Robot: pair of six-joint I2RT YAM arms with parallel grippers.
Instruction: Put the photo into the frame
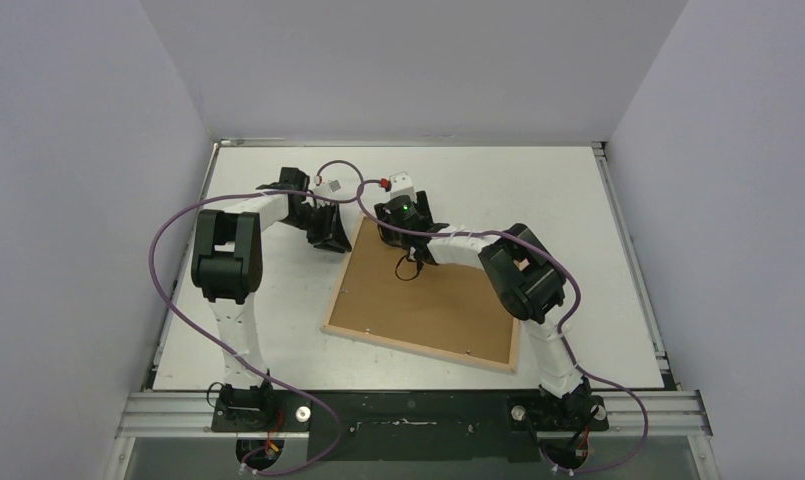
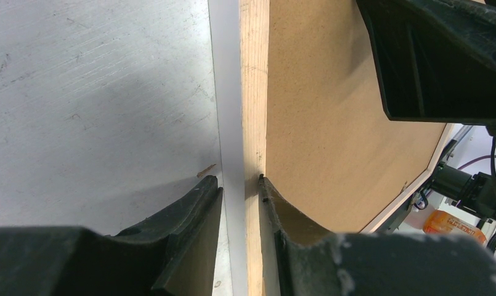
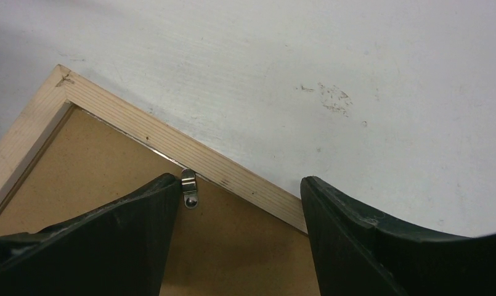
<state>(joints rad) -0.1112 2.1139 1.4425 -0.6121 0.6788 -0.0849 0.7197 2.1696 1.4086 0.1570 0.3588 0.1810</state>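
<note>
The frame (image 1: pixel 418 350) lies back-up on the table, with the brown backing panel (image 1: pixel 428 300) set in it. The photo is hidden. My left gripper (image 1: pixel 333 232) is at the frame's left edge. In its wrist view the gripper (image 2: pixel 239 184) straddles the light wood slat (image 2: pixel 252 111), shut on it, with a narrow white strip (image 2: pixel 230 123) along the slat's outer side. My right gripper (image 1: pixel 410 232) hovers over the far edge. It stands open (image 3: pixel 239 180) above the slat (image 3: pixel 233 176), beside a small metal clip (image 3: pixel 189 188) on the backing.
White walls enclose the table (image 1: pixel 578 200) on three sides. The right arm's black body (image 2: pixel 436 61) fills the top right of the left wrist view. Purple cables (image 1: pixel 168 240) loop from both arms. An orange-labelled object (image 2: pixel 448 223) sits beyond the frame.
</note>
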